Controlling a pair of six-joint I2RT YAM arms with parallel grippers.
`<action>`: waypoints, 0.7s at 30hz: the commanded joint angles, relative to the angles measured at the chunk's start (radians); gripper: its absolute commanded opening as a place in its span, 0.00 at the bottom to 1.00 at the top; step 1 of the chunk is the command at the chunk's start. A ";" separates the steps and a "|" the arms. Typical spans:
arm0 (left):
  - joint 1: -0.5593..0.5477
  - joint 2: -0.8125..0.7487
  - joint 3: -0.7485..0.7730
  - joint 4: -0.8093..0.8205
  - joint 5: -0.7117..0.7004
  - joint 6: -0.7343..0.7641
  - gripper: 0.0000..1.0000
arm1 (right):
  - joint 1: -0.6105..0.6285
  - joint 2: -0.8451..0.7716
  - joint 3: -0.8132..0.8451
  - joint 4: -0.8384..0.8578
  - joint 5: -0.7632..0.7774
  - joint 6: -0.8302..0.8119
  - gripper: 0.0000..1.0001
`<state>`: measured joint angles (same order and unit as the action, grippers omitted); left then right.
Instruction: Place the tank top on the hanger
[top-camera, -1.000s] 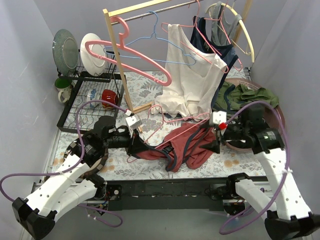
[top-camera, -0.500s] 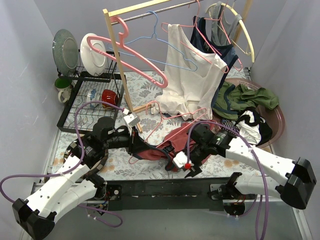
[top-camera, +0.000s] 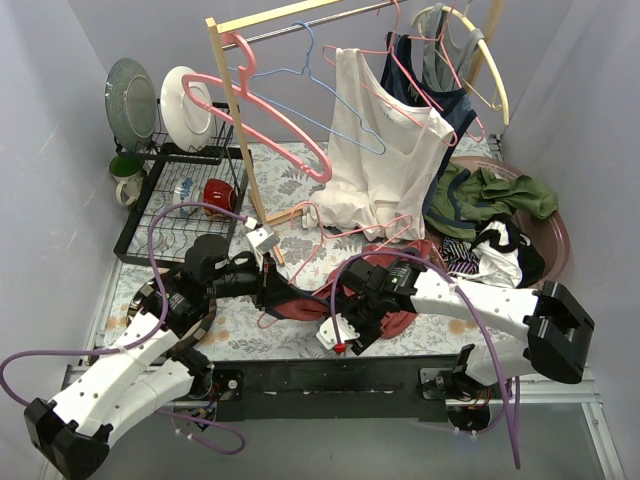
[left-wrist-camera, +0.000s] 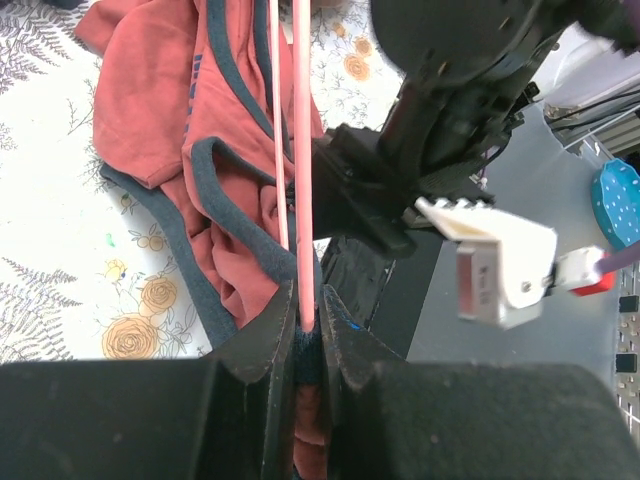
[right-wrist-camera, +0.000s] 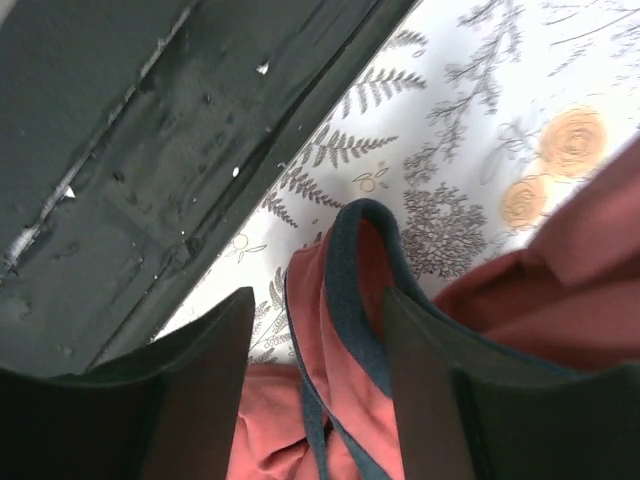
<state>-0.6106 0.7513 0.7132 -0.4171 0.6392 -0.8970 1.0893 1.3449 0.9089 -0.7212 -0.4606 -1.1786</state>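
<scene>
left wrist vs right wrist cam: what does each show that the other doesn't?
Left wrist only: the left end effector shut on the hanger, a pink wire, with the right arm beyond it. Right wrist only: the right end effector open, a navy-trimmed strap loop between its fingers, plus the black base rail. Both: the tank top lying on the floral tablecloth.

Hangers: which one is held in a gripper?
The thin pink wire hanger by the red tank top, clamped by the left gripper; the others hang from the rail.

tank top (top-camera: 300, 305) partly covered, hanger (left-wrist-camera: 302, 150) cropped
</scene>
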 joint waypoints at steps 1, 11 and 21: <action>0.000 -0.024 0.005 0.021 0.011 0.012 0.00 | 0.029 0.037 0.016 -0.027 0.056 -0.012 0.55; 0.000 -0.061 0.055 -0.043 0.000 0.072 0.00 | -0.084 -0.186 -0.041 -0.136 0.145 0.010 0.01; 0.000 -0.046 0.074 -0.071 0.053 0.133 0.00 | -0.659 -0.539 -0.067 -0.169 0.108 -0.199 0.01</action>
<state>-0.6106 0.6926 0.7380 -0.4717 0.6476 -0.8093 0.5526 0.8486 0.8524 -0.8642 -0.3450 -1.2751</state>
